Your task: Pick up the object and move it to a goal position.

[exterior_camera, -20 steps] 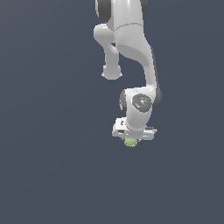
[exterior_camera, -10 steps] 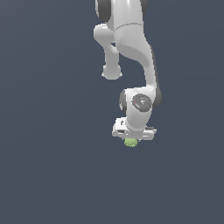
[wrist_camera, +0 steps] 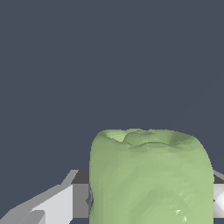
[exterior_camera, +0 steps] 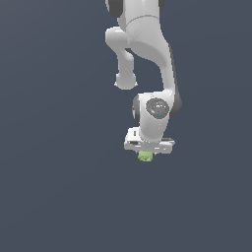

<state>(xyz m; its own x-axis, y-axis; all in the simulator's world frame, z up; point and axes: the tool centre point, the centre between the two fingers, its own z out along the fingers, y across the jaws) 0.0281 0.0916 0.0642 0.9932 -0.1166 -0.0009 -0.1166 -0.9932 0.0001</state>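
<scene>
object cut off by wrist frame edge, tool fingertips partly visible

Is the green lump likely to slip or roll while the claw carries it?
The green lump looks blocky, so it would probably sit still if set down. It appears rigid, keeping its shape between the fingers. Its smooth sides may let it slip; the claw grips only a small part.

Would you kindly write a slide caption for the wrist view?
Wrist view: light-green blocky lump held in the white gripper over a plain dark grey background.
</scene>
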